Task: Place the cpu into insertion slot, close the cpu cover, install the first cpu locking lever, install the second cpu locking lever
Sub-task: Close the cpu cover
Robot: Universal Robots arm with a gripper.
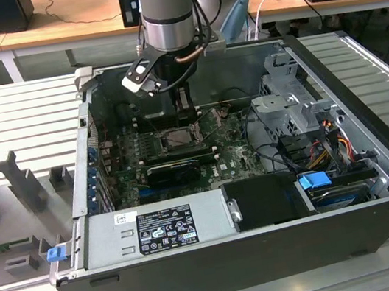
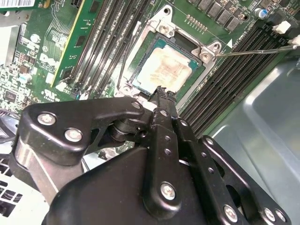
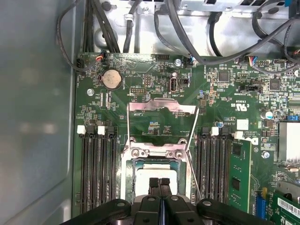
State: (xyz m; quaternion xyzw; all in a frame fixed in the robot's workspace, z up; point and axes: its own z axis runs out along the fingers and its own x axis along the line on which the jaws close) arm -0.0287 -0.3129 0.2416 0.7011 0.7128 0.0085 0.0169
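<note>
The jaws hang clenched, empty, over the cpu (image 2: 166,65) seated in the insertion slot (image 2: 165,28). We judge it light, stiff, fragile: hold by edges.

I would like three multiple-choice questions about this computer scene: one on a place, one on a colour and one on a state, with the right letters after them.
1. Where does the cpu lie?
A. in the insertion slot
B. on a plate
C. in a drawer

2. What colour is the circuit board around the slot?
A. red
B. green
C. white

3. How does the cpu cover stand?
A. shut over the chip
B. folded open, away from the slot
C. bent in two

Answers: 1 A, the slot's metal rim frames the chip in both wrist views. 2 B, green shows on every side. 3 B, in the first wrist view the board shows through its window, beside the slot.
</note>
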